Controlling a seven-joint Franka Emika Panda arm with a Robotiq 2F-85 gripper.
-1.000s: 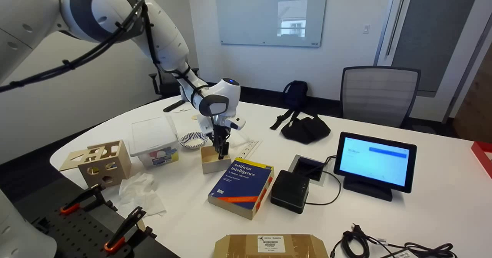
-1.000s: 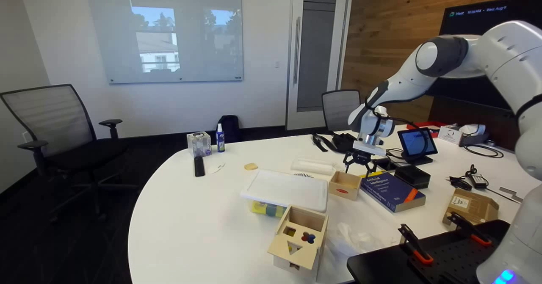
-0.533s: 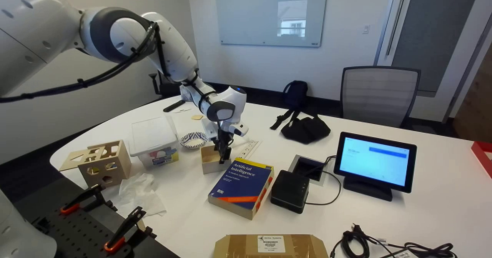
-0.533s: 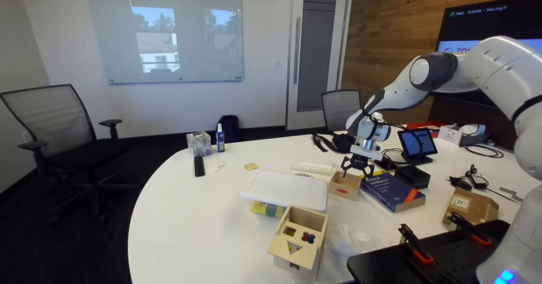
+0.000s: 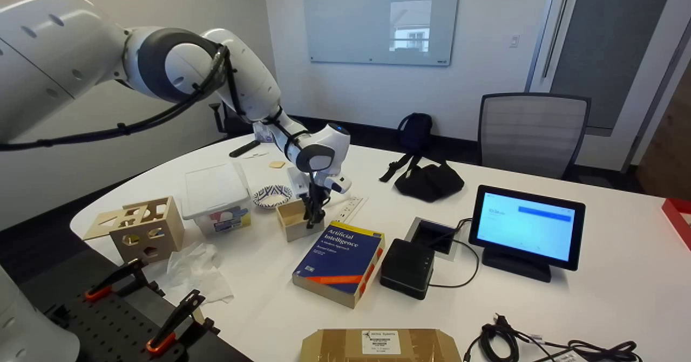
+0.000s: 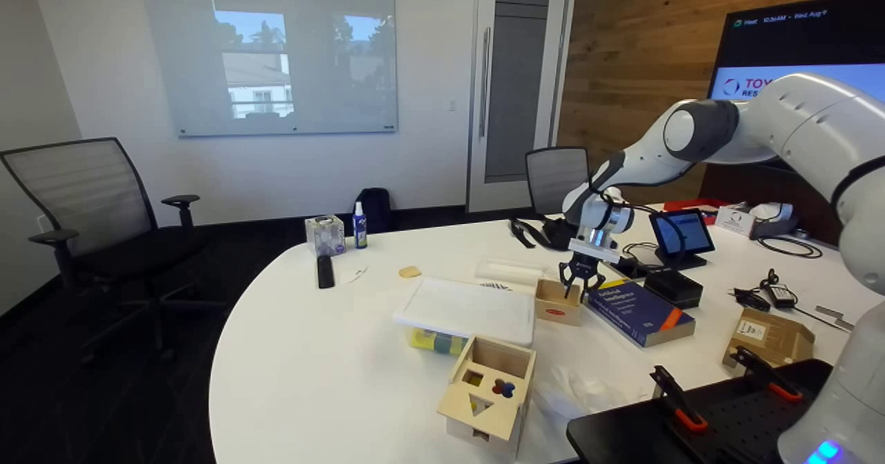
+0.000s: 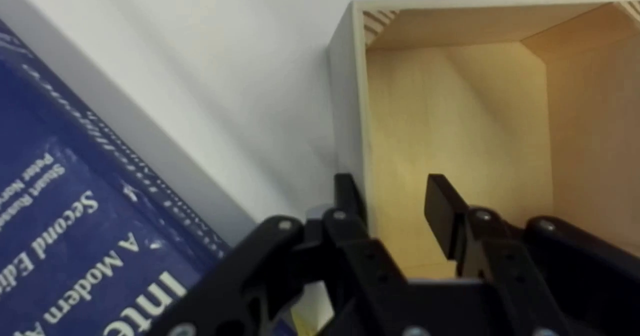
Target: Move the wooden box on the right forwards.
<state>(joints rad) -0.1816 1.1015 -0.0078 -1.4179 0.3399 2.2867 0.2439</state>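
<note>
The wooden box (image 5: 302,231), low, light tan and open on top, stands on the white table in both exterior views, between the bowl and the blue book. In the wrist view the wooden box (image 7: 457,100) fills the right half. My gripper (image 7: 393,193) straddles the box wall nearest the book. One of its fingers (image 7: 350,193) is outside, close against that wall; whether it touches is hard to tell. The opposite finger stands inside the box, with a gap to the wall. In an exterior view the gripper (image 6: 575,292) points down at the box's book-side edge.
A thick blue book (image 5: 343,257) lies close by the box. Around them are a patterned bowl (image 5: 271,196), a lidded plastic container (image 5: 213,189), a wooden cube with cut-out holes (image 5: 148,232), crumpled tissue (image 5: 197,273) and a black device (image 5: 407,267).
My gripper has come down over the box wall and its fingers have drawn closer together. The box has turned and shifted slightly away from the book.
</note>
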